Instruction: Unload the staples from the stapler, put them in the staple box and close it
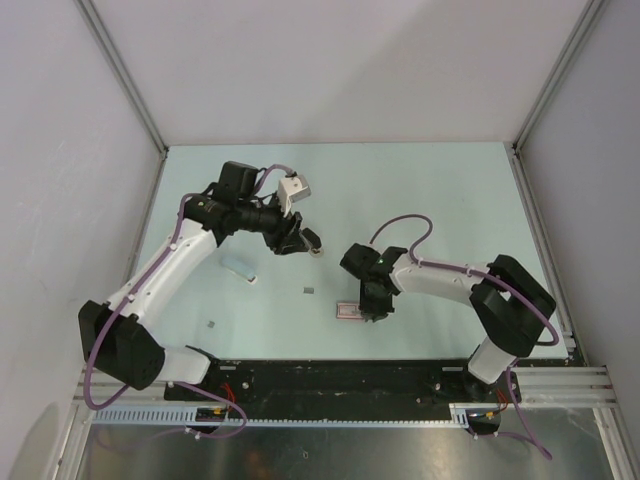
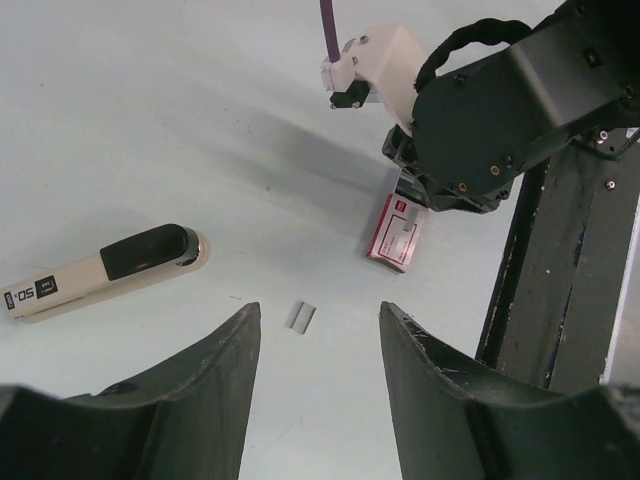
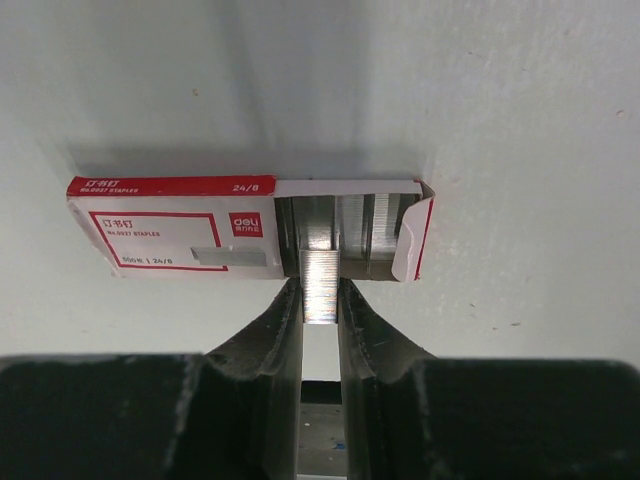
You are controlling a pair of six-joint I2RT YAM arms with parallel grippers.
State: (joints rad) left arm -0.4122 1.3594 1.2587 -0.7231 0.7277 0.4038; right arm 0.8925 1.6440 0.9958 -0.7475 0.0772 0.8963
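Note:
The stapler point(image 2: 100, 270) lies flat on the table, cream-bodied with a black grip; in the top view it is the black-and-cream shape point(image 1: 240, 269) at my left gripper's fingertips. A short silvery strip of staples point(image 2: 301, 316) lies loose on the table, also seen from above point(image 1: 308, 291). My left gripper point(image 2: 320, 312) is open and empty, held over the stapler's left side. My right gripper point(image 3: 318, 290) is shut on another strip of staples point(image 3: 320, 280) at the open end of the red-and-white staple box point(image 3: 170, 235).
The staple box point(image 1: 348, 312) lies near the table's front middle under my right gripper point(image 1: 368, 312); it also shows in the left wrist view point(image 2: 395, 232). A tiny grey bit point(image 1: 212, 324) lies at the front left. A black rail point(image 1: 340, 378) runs along the near edge.

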